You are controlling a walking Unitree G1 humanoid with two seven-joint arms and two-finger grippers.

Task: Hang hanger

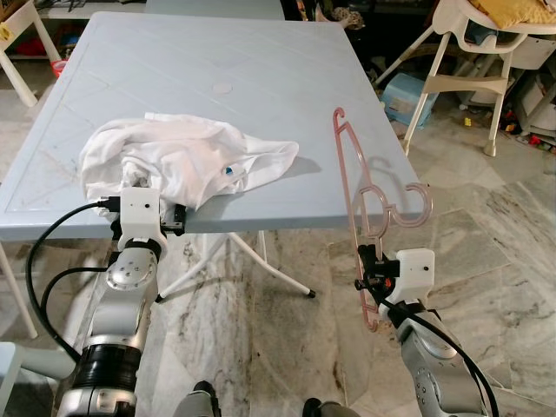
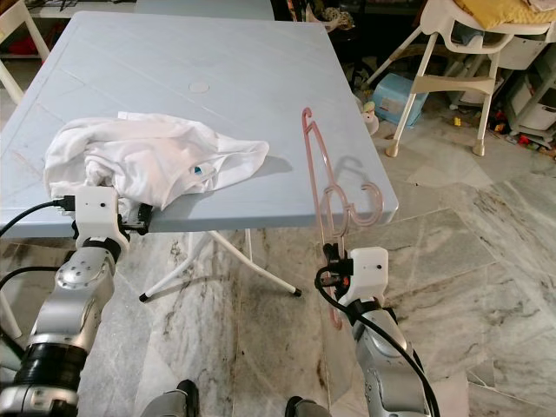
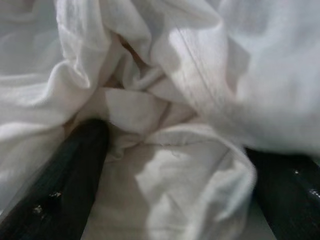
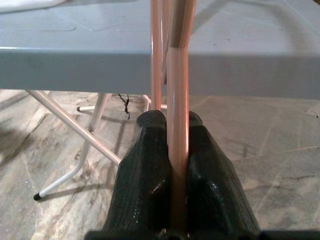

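A pink plastic hanger (image 1: 351, 178) stands upright at the near right edge of the pale blue table (image 1: 261, 69), its hook pointing right. My right gripper (image 1: 366, 258) is shut on one of the hanger's shoulder bars, and the two fingers (image 4: 145, 150) press on the bar from both sides. A crumpled white shirt (image 1: 191, 156) lies on the table's near left corner. My left gripper (image 3: 177, 145) is pushed into the shirt at the table edge. Its fingers (image 3: 75, 175) stand apart with white cloth bunched between them.
White folding legs (image 1: 252, 261) cross under the table. A white high chair (image 1: 469, 52) and a pale blue tub (image 1: 404, 95) stand on the marble floor at the far right. Clutter lies behind the table.
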